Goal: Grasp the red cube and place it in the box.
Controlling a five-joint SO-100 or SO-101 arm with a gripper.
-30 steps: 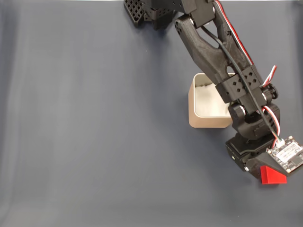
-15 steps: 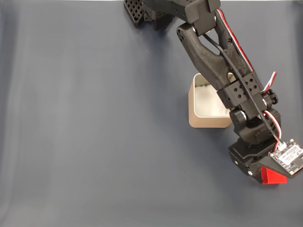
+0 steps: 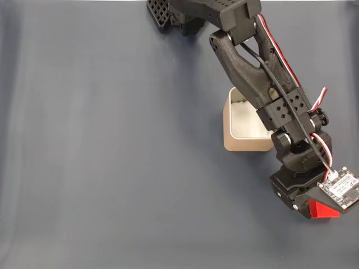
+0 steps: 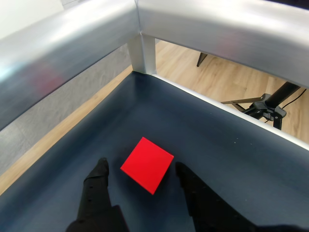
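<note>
My gripper stood open and empty, the red cube between its fingertips, turned corner-on, seemingly untouched by either black finger.

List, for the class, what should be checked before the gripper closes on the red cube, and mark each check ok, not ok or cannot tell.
1. The red cube lies between the two fingers of the gripper: ok, wrist view.
2. Jaws open wider than the cube: ok, a gap shows on each side.
3. Cube faces square to the fingers: not ok, it sits turned, corners toward the fingers.
4. Fingertips low enough to grip: cannot tell.
5. The box is free to receive the cube: ok for the part that shows in the fixed view; the arm covers its right side.
6. The dark mat between cube and box is free: ok.
</note>
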